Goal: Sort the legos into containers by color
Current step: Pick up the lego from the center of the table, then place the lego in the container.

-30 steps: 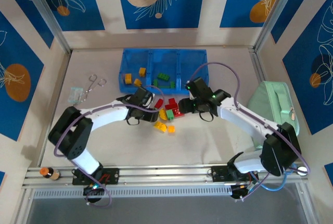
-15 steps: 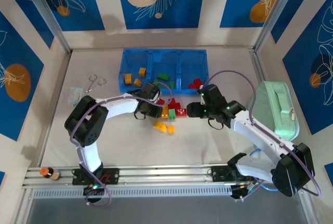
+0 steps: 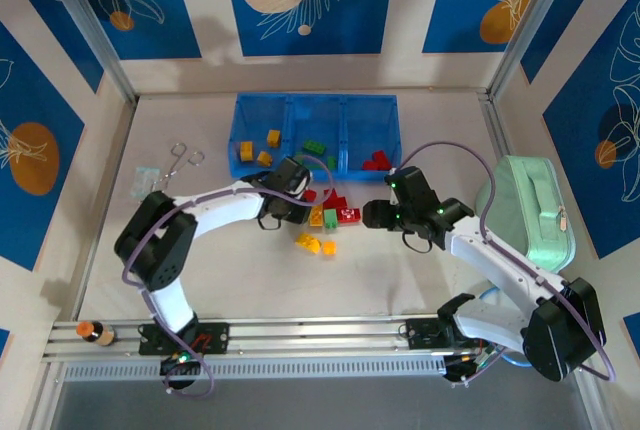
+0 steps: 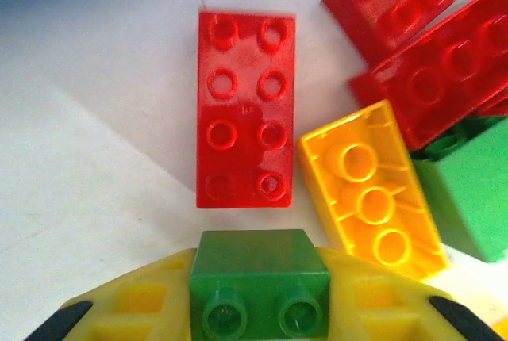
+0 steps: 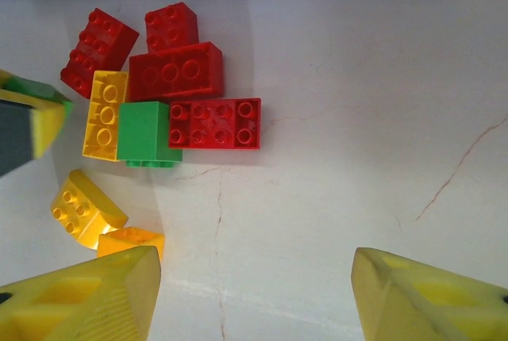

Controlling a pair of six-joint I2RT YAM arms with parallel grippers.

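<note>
One green brick (image 4: 260, 281) sits pinched in left gripper (image 3: 298, 188). Middle compartment (image 3: 315, 120), holding greens, lies near, straight ahead toward far side. Right gripper (image 5: 254, 270) spread, empty.

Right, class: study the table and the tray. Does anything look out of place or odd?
A yellow brick in the loose pile lies upside down, hollow side up. Fine cracks run across the table. Scissors and a clear packet lie left of the tray, though neither is a brick.
</note>
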